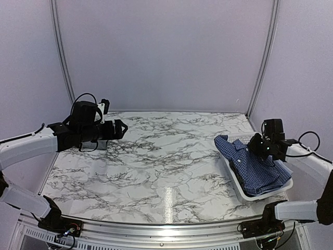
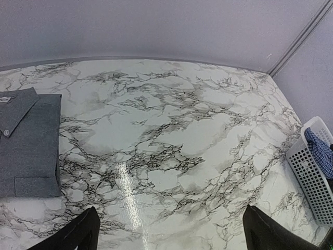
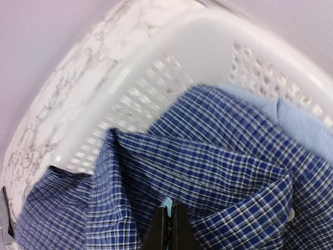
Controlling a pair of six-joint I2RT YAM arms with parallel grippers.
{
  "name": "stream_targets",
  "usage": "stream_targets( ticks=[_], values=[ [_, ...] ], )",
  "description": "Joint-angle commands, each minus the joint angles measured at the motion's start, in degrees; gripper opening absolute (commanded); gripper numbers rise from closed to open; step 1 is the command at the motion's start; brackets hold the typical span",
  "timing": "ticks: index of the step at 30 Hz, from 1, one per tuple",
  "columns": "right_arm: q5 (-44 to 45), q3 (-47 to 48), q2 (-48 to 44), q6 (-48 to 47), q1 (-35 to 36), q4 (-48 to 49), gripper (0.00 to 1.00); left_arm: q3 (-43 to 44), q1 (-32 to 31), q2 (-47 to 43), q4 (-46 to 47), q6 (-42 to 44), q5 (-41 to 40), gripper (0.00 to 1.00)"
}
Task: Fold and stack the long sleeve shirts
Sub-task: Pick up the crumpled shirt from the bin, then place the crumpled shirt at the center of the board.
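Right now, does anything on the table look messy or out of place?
Yes. The checked shirt lies crumpled in the white basket at the right, with one part hanging over the rim. The grey shirt on the left lies neatly folded, so nothing else stands out.

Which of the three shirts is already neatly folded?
The grey shirt, lying flat and squared up on the table. The checked shirt and the light blue shirt lie rumpled in the basket.

glossy marble-look tabletop (image 1: 156, 172); smooth white plastic basket (image 3: 171, 57); matt woven cloth for the blue checked shirt (image 3: 218, 156) and grey shirt (image 2: 28, 146).
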Motion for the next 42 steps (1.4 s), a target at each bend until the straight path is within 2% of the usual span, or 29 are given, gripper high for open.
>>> stream_targets(
  ticks=[1, 9, 13, 18, 20, 23, 26, 29, 30, 33, 36, 38, 42],
  values=[
    [2.9, 9.5, -3.1, -5.3, 3.1, -1.4, 0.0, 2.0, 0.2, -2.0, -2.0, 0.5, -1.2, 0.99],
    [3.2, 28.4, 1.9, -13.5, 17.0, -2.1, 0.0, 3.5, 0.2, -2.1, -3.2, 0.2, -1.2, 0.99],
    [4.7, 41.6, 9.5, -18.8, 27.7, -3.5, 0.0, 4.9, 0.2, -1.9, -4.6, 0.0, -1.9, 0.99],
    [8.0, 63.1, 22.2, -27.4, 41.4, -6.8, 0.0, 6.2, 0.5, -2.0, -6.0, -0.4, -2.3, 0.99],
    [9.0, 69.1, 27.8, -29.5, 44.5, -8.5, 0.0, 6.6, 0.7, -2.1, -6.9, -0.7, -2.6, 0.99],
    [6.4, 68.1, 33.1, -29.2, 46.8, -6.3, 0.0, 6.9, 1.3, -2.8, -9.3, -2.0, -5.2, 0.99],
    [2.2, 61.4, 35.8, -27.4, 48.0, -1.6, 0.0, 6.3, 2.9, -4.0, -12.4, -4.4, -8.0, 0.99],
    [-2.9, 55.2, 36.7, -27.1, 49.9, 2.6, 0.02, 4.6, 5.1, -5.1, -13.1, -6.0, -6.5, 0.99],
    [-5.2, 53.9, 37.0, -27.8, 50.8, 3.1, 0.09, 4.2, 5.7, -5.1, -13.1, -6.3, -5.4, 0.99],
    [-7.4, 52.5, 38.4, -29.4, 53.6, 1.3, 0.49, 4.0, 6.8, -4.2, -13.1, -6.3, -1.9, 0.99],
    [-3.4, 49.7, 37.0, -28.6, 54.0, 0.3, 0.7, 4.3, 6.9, -2.8, -13.0, -6.0, 1.4, 0.99],
    [-1.0, 47.3, 34.7, -28.1, 52.3, 0.4, 0.79, 4.5, 6.9, -1.4, -12.6, -5.4, 5.8, 0.99],
    [1.4, 43.6, 32.2, -25.8, 47.1, -2.8, 0.81, 4.5, 4.6, 1.9, -11.5, -3.9, 15.2, 0.99]
  ],
)
